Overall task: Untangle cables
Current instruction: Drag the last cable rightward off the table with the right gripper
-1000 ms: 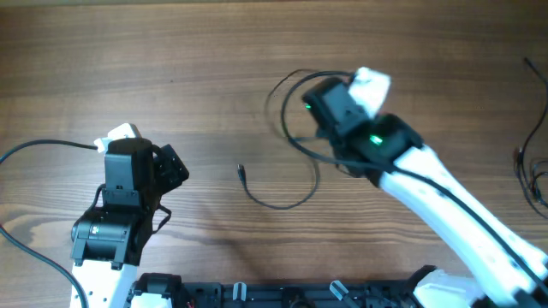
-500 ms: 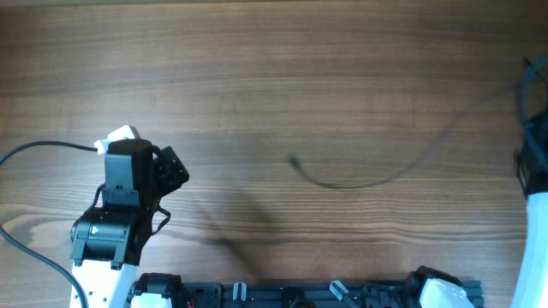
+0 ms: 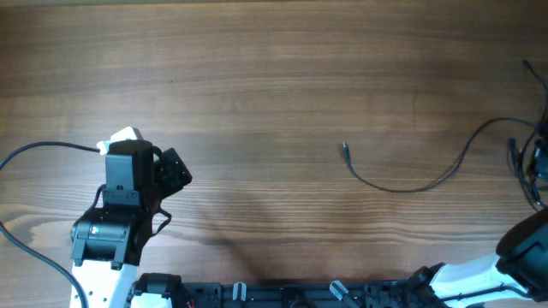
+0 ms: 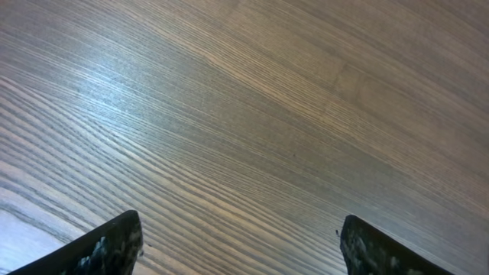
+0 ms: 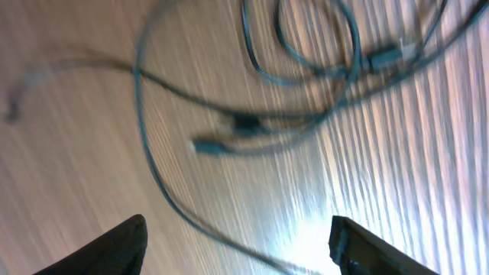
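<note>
Counter [image 3: 257, 77]: brown wood with grain running left to right; it carries everything.
Left arm [image 3: 111, 231]: at the near left, with its wrist angled toward the right.
Left hand [image 4: 241, 221]: fingers spread apart and gripping nothing; only bare wood shows between the two dark tips, and no cord is near it.
White piece [image 3: 125, 134]: sits on the far side of the left arm's wrist; too small to tell whether it bears any print.
Thick black wire [image 3: 43, 147]: runs from the left arm to the left edge; it belongs to the arm.
Right arm [image 3: 524, 244]: at the near right corner, where only a dark link and a white link show from above.
Right hand [image 5: 237, 223]: fingers apart with nothing held; the dark tips sit at the lower corners of its own view, with cords lying on the wood beyond them and clear of both tips.
Cables [image 5: 306, 114]: thin black cords at the right side of the counter; blurred in the right wrist view.
Loose cable [image 3: 402, 188]: lies alone right of centre, sagging toward the near side, then rising and running to the right edge.
Plug end [image 3: 345, 152]: the loose cable's free left tip, well apart from both hands.
Tangle [image 3: 524, 167]: several strands looped and crossing at the far right edge, with small plugs among them; which strand joins which cannot be told.
</note>
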Available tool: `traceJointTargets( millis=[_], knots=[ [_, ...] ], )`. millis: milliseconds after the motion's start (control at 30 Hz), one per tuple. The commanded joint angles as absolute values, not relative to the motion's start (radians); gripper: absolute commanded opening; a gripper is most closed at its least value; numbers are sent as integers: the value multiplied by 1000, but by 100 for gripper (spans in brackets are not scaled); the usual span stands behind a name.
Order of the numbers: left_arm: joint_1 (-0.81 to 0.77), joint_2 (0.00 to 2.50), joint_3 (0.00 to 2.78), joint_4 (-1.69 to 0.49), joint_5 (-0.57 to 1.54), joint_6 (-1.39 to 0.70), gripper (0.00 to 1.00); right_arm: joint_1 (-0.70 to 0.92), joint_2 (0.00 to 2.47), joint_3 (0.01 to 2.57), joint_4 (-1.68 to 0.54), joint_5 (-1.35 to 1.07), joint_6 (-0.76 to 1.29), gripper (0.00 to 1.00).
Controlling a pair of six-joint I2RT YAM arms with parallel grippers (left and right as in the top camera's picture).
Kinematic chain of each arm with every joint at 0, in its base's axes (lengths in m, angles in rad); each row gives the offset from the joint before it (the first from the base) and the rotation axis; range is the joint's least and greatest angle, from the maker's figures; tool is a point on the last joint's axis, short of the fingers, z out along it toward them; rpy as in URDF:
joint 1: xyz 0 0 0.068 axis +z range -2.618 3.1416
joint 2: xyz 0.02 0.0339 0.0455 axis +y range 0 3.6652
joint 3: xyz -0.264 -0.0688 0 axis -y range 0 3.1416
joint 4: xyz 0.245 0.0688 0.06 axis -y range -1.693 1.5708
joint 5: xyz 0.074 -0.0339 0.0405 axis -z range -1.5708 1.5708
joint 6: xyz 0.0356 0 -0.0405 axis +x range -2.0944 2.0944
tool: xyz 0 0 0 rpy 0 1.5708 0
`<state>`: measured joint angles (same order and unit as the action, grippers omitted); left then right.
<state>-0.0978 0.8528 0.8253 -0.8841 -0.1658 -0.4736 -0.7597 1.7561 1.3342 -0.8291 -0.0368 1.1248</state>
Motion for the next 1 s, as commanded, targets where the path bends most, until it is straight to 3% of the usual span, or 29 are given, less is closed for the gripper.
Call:
traceJointTargets(
  millis=[0,200,367,533,767,967],
  knots=[
    [-93,851,825,-884,-156,-476,85,-680,1771,1333,-905,-125,1102,80],
    [-93,851,825,-873,-151,-476,88,-390,1806,1299,-867,6,1076,100],
    [-93,851,825,-873,-146,-475,89,-339,1826,1243,-878,70,1232,100],
    [-93,851,825,-873,-123,-475,89,-339,1826,1162,-786,94,1122,100],
    [-93,851,825,-876,-123,-475,89,-339,1826,1109,-989,180,1098,100],
    [-93,851,825,-884,-123,-475,89,-339,1826,986,-825,180,1098,100]
  ],
)
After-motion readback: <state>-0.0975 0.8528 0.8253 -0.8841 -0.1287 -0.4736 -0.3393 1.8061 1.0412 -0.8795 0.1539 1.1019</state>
